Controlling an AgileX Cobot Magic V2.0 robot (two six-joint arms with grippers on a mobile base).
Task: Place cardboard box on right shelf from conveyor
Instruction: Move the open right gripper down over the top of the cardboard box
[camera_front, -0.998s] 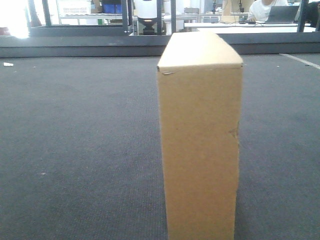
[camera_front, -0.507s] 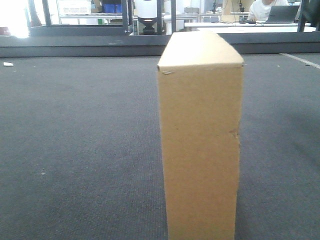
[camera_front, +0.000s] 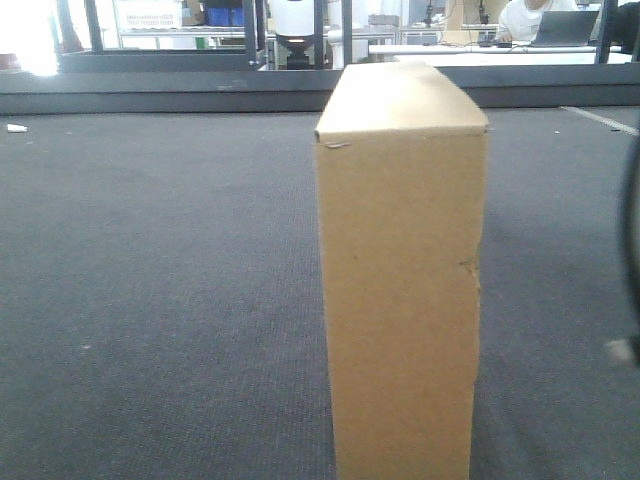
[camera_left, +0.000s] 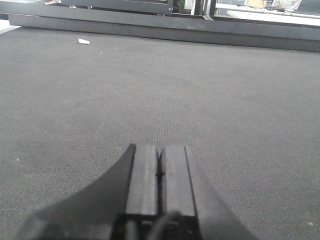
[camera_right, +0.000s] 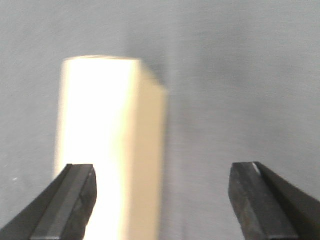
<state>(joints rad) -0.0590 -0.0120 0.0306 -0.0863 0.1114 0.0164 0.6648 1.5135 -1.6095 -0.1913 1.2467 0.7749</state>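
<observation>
The cardboard box (camera_front: 400, 270) is a tall, narrow tan carton with a small dent on its right edge. It stands upright on the dark grey conveyor (camera_front: 150, 260), close to the front camera. In the right wrist view the cardboard box (camera_right: 110, 125) shows blurred from above. My right gripper (camera_right: 162, 167) is open wide over it and holds nothing. Its left finger (camera_right: 77, 200) overlaps the box top and its right finger (camera_right: 255, 200) is over bare conveyor (camera_right: 240, 75). My left gripper (camera_left: 160, 150) is shut and empty, low over the conveyor (camera_left: 150, 85). The right shelf is out of view.
The belt's raised dark frame edge (camera_front: 200, 100) runs along the far side. A white scrap (camera_left: 83, 41) lies on the belt at far left. Beyond the frame are racks and a person at a laptop (camera_front: 530, 20). A dark blurred shape (camera_front: 630, 240) sits at the right edge.
A dark blurred shape has come into the right edge of the front view. The box has stayed where it was.
</observation>
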